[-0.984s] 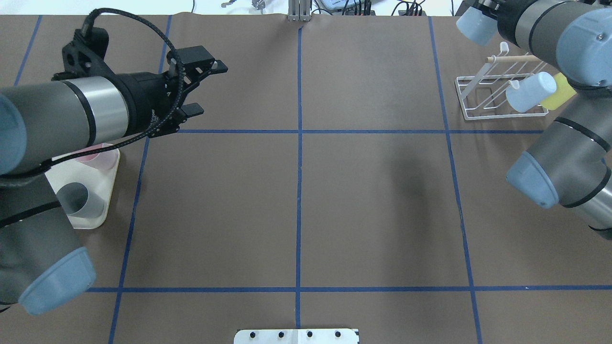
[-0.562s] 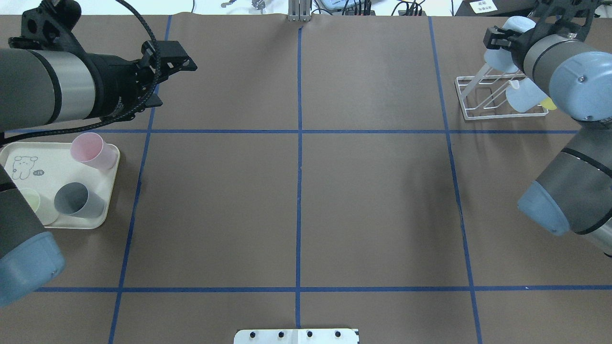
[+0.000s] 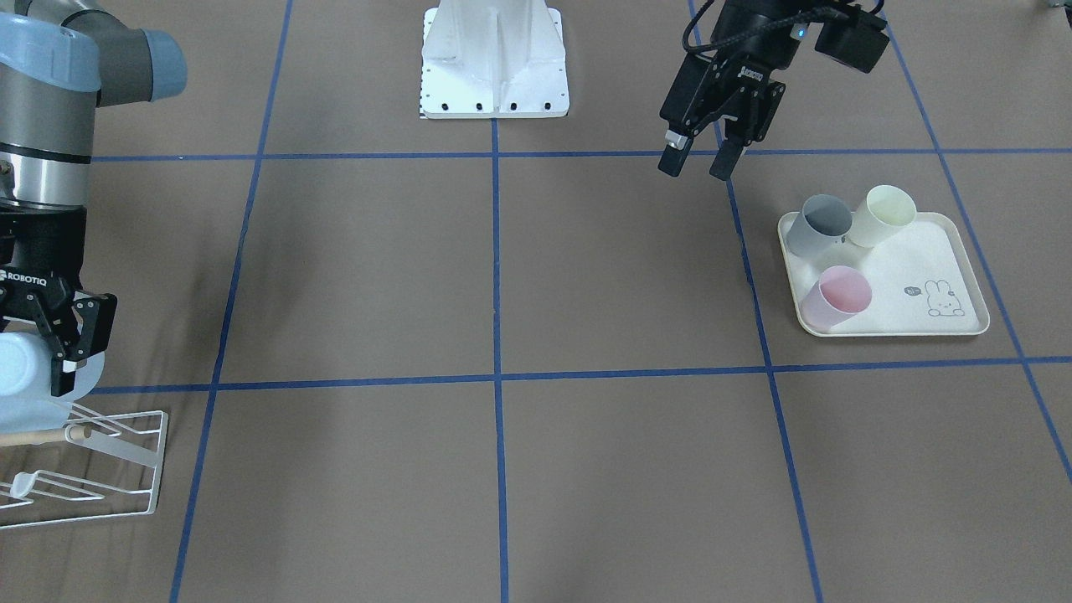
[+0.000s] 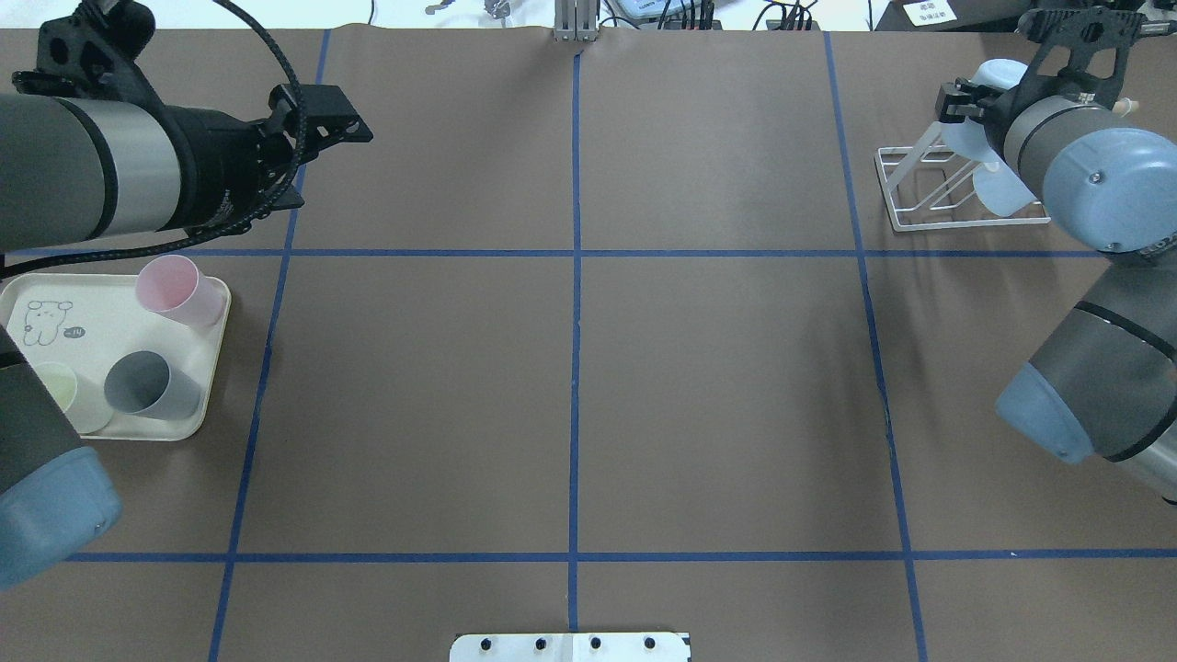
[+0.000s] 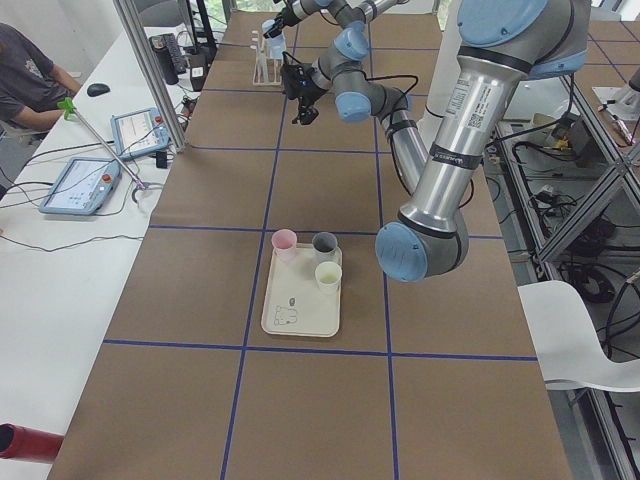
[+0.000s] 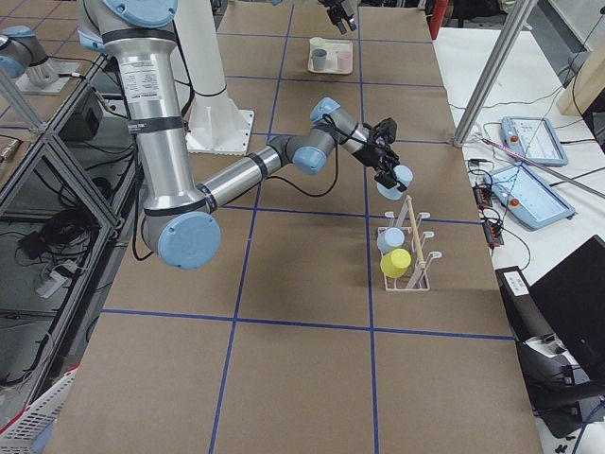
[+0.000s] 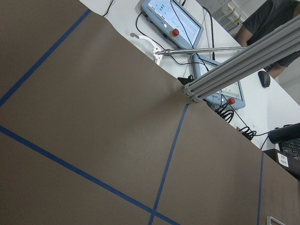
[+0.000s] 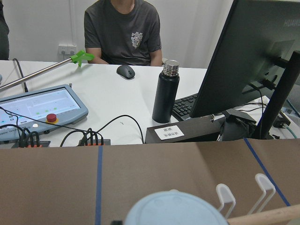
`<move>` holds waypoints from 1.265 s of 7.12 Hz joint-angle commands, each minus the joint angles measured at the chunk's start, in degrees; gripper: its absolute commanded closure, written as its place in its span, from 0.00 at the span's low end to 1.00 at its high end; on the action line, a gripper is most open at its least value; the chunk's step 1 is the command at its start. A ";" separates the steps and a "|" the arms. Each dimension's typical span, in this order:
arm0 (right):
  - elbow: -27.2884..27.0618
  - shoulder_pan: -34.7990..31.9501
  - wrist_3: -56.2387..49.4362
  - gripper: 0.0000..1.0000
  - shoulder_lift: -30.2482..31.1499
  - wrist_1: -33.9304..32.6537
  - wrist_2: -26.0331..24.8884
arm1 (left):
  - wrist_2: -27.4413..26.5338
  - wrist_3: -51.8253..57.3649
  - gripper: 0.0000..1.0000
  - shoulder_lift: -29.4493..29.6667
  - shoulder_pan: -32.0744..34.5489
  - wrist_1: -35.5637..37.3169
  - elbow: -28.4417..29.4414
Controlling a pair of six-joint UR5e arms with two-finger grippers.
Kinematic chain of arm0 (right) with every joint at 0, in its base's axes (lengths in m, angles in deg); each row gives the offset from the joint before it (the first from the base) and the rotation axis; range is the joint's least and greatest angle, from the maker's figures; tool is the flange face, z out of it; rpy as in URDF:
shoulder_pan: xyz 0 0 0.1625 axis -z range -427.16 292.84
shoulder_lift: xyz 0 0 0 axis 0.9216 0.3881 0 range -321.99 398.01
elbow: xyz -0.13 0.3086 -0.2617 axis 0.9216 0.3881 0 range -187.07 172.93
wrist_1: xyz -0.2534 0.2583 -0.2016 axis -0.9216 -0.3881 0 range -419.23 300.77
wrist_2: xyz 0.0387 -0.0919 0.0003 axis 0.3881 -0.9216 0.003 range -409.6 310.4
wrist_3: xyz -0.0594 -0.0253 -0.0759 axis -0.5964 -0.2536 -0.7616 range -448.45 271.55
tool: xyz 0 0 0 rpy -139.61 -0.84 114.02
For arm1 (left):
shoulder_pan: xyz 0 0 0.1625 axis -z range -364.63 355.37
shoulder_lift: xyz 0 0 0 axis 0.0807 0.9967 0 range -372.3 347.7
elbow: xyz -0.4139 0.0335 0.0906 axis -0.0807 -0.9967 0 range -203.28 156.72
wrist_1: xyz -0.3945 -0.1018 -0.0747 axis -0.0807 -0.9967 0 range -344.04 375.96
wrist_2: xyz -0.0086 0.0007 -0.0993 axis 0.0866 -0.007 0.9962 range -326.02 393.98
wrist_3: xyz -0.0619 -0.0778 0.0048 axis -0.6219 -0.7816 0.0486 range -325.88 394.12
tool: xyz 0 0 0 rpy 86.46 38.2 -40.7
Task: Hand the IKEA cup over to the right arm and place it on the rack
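At the far left, the left gripper (image 3: 697,166) hangs over bare table, jaws apart and empty. It is near the rabbit-print tray (image 4: 101,317), which holds a pink cup (image 4: 179,290), a grey cup (image 4: 152,386) and a pale yellow-green cup (image 4: 69,395). At the far right, the right gripper (image 3: 42,364) is clamped on the pale blue IKEA cup (image 3: 17,377), just over the wire rack (image 4: 915,158); whether they touch I cannot tell. The hand-over looks done and placing is in hand. The next move calls for lining the cup's open end with a free prong, then letting go. Only the right side view clearly shows a second blue cup (image 6: 389,240) and a yellow cup (image 6: 395,263) already racked. The right wrist view shows capped prongs (image 8: 226,192) and the wooden dowel (image 8: 262,216) just beyond the held cup.
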 commanded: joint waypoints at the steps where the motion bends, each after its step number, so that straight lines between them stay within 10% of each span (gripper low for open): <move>1: 1.00 -0.05 -1.57 1.00 0.11 0.02 -0.89 | 0.03 -0.06 0.00 0.08 -0.07 0.01 0.01; 9: 5.65 0.13 -1.93 1.00 -0.24 0.02 -2.83 | 1.26 -0.06 0.00 -0.01 -0.16 -0.17 0.01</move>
